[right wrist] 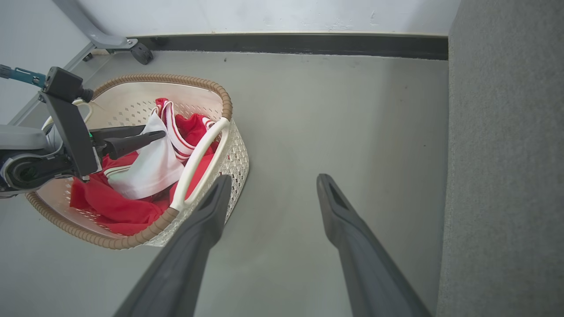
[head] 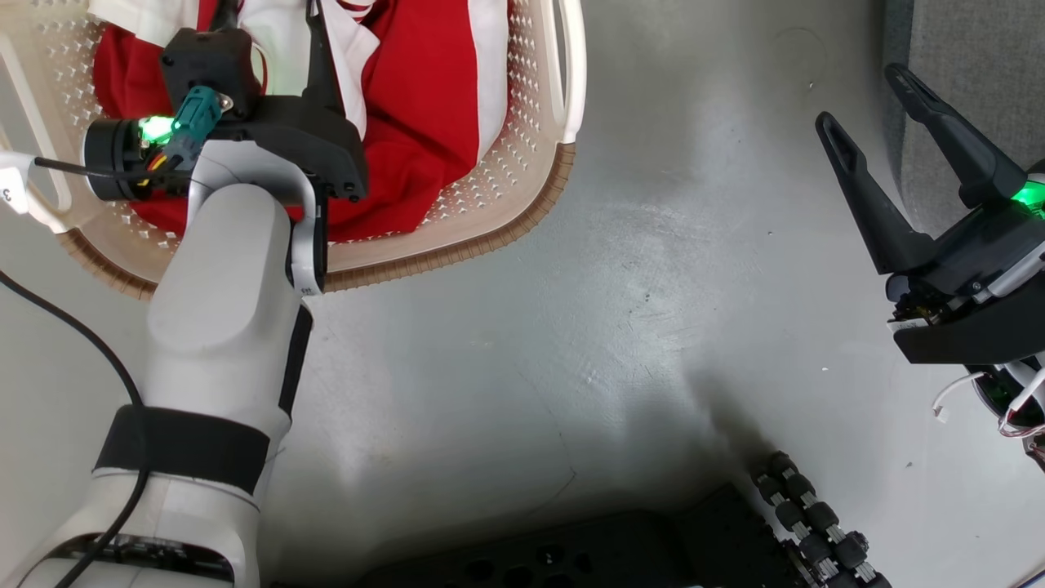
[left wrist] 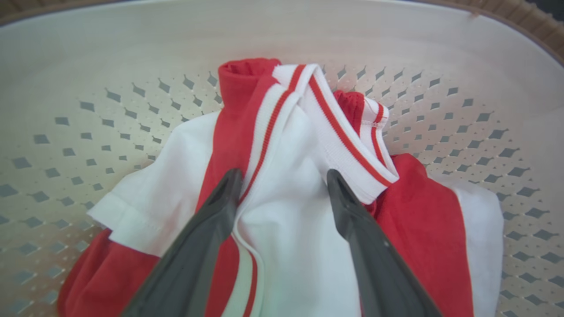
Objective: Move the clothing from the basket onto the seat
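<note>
1. The clothing (left wrist: pixel 418 220) is heaped in the basket (left wrist: pixel 88 88).
2. The left fingers (left wrist: pixel 198 246) are spread astride its white fold for pinching.
3. The right fingers (right wrist: pixel 352 237) are held released, clear, near the seat (right wrist: pixel 506 176).

floor (right wrist: pixel 335 110): glossy grey, scuffed | wall (right wrist: pixel 264 15): white | skirting (right wrist: pixel 299 44): dark strip | far-left: grey metal leg (right wrist: pixel 88 31) on castor (right wrist: pixel 142 53)

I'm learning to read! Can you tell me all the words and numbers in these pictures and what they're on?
"3": perhaps, on a white tag at the head view's left edge; cut off, so unsure.
Tiny dark mark on the left arm's white wrist band: too small to read.
The clothing and the basket: no letters or numbers show.
</note>
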Robot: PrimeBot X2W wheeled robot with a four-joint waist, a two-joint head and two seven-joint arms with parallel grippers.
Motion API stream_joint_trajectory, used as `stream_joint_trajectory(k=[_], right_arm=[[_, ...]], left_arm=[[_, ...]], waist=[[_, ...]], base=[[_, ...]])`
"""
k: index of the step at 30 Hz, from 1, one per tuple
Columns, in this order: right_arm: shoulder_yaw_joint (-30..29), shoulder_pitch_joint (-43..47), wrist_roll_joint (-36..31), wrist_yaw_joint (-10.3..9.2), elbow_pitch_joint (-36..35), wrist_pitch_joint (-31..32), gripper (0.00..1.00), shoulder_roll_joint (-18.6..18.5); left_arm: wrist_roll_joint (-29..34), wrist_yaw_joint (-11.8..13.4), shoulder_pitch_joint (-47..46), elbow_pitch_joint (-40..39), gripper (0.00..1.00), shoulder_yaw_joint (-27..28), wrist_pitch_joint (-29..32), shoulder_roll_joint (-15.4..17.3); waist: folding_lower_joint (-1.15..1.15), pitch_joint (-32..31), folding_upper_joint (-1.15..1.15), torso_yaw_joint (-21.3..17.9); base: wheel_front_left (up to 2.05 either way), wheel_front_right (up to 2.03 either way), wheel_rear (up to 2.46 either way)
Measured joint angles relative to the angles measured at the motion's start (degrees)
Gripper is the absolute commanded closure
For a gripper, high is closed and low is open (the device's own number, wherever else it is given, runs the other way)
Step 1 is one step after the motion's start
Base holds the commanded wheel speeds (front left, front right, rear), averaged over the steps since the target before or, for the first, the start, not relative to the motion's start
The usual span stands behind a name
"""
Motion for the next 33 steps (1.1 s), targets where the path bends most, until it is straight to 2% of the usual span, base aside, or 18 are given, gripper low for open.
stream_joint_trajectory(k=[10, 12, 15, 17, 18, 20, 21, 26, 33], right_arm=[[0.29, -0.46, 0.56, 0.13, -0.25, -0.01, 0.0, 0.05], [0.4, -0.66, 0.57, 0.13, -0.25, -0.01, 0.0, 0.13], [0.41, -0.94, 0.94, 0.13, -0.26, -0.01, 0.0, 0.41], [0.46, -1.14, 1.04, 0.13, -0.27, -0.01, 0.0, 0.63], [0.49, -1.25, 1.05, 0.13, -0.27, -0.01, 0.0, 0.74], [0.49, -1.39, 1.05, 0.13, -0.27, -0.01, 0.0, 0.87], [0.53, -1.46, 1.08, 0.14, -0.27, -0.01, 0.0, 0.92], [1.12, -2.11, 1.09, 0.16, 1.09, -0.01, 0.0, 1.69], [1.76, -1.83, 1.65, 0.38, 3.32, 0.14, 0.0, 2.12]], left_arm=[[2.88, 0.0, -3.6, 4.56, 0.0, 1.4, 0.0, 0.01], [3.02, 0.0, -3.88, 5.23, 0.16, 1.49, 0.0, 0.0], [3.68, 0.0, -4.59, 6.31, 0.5, 1.49, 0.0, 0.0], [3.89, 0.0, -4.99, 6.91, 0.67, 1.55, 0.0, 0.0], [3.94, 0.0, -5.1, 7.25, 0.67, 1.65, 0.0, 0.0], [3.94, 0.0, -5.47, 7.93, 0.93, 1.88, 0.0, 0.0], [3.94, 0.0, -5.66, 8.06, 1.0, 1.91, 0.0, 0.01], [1.7, 0.0, -5.1, 7.97, 1.0, 1.89, 0.0, 0.01], [-4.49, 0.0, -0.82, 5.63, 1.0, 1.04, 0.0, 0.01]], waist=[[0.0, 0.44, 0.0, -0.55], [0.0, 0.58, 0.0, -0.73], [0.0, 0.79, 0.0, -1.05], [0.0, 0.93, 0.0, -1.29], [0.0, 1.0, 0.0, -1.42], [0.0, 1.13, 0.0, -1.66], [0.0, 1.18, 0.0, -1.78], [0.0, 0.55, 0.0, -2.14], [0.0, -2.13, 0.0, -1.81]], base=[[0.0, 0.0, 0.0], [0.0, 0.0, 0.0], [0.0, 0.0, 0.0], [0.0, 0.0, 0.0], [0.0, 0.0, 0.0], [0.0, 0.0, 0.0], [0.0, 0.0, 0.0], [0.0, 0.0, 0.0], [0.0, 0.0, 0.0]])
